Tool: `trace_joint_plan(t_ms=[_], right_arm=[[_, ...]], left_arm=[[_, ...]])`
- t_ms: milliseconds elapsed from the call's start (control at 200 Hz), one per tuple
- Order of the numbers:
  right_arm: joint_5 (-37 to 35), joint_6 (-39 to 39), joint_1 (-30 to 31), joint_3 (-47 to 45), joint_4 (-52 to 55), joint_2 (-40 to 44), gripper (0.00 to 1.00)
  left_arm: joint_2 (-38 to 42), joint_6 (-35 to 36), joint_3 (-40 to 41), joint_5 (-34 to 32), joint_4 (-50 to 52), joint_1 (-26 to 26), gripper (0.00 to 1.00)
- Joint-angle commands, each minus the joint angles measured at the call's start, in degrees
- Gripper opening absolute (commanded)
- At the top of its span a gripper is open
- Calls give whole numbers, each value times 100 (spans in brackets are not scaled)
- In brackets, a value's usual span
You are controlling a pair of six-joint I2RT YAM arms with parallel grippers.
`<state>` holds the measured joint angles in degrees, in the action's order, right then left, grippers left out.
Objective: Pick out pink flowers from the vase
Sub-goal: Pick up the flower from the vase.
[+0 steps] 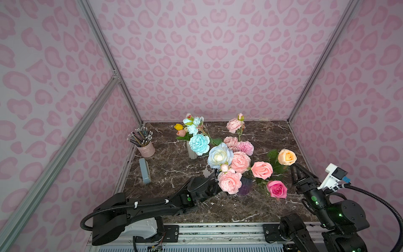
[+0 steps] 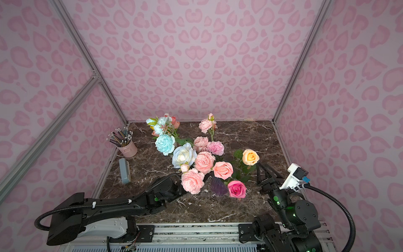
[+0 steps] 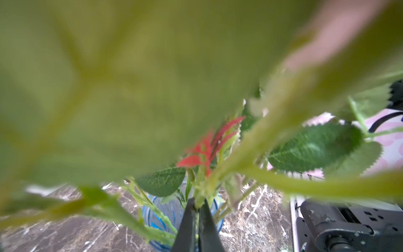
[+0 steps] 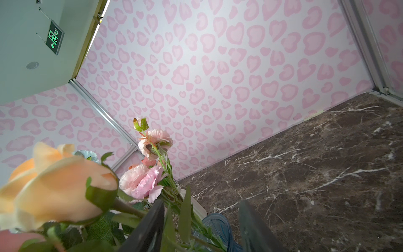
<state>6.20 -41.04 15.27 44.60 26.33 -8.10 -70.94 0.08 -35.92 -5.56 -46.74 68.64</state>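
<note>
A dark blue-purple glass vase (image 1: 245,185) (image 2: 218,187) stands near the table's front middle. It holds several pink flowers: a big pale pink peony (image 1: 230,182), a pink rose (image 1: 261,170), a magenta rose (image 1: 277,189) and a frilly carnation (image 1: 246,147). In the left wrist view my left gripper (image 3: 197,204) is shut on a green stem just above the vase rim (image 3: 157,218). Leaves hide which bloom that stem carries. In both top views the pale pink peony covers its fingers. My right gripper (image 1: 295,171) (image 4: 200,209) stands open to the right of the bouquet, holding nothing.
A peach-orange rose (image 1: 286,157) hangs just above the right gripper. A white-blue rose (image 1: 220,156) shares the vase. A white vase (image 1: 192,152) with blue blooms stands behind, a pink pencil cup (image 1: 146,149) and a grey box (image 1: 145,170) at left. Patterned walls enclose the table.
</note>
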Motion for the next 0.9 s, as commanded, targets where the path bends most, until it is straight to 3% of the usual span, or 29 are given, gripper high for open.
trace_joint_plan(t_ms=[0, 290, 900], right_arm=[[-21, 116, 8, 63, -45, -40, 56], [-31, 149, 4, 84, -31, -34, 56], [-40, 741, 6, 638, 73, -462, 57]], left_arm=[[237, 159, -30, -22, 78, 0, 5], [922, 404, -276, 22, 1078, 0, 4], [1771, 457, -958, 196, 1866, 0, 3]])
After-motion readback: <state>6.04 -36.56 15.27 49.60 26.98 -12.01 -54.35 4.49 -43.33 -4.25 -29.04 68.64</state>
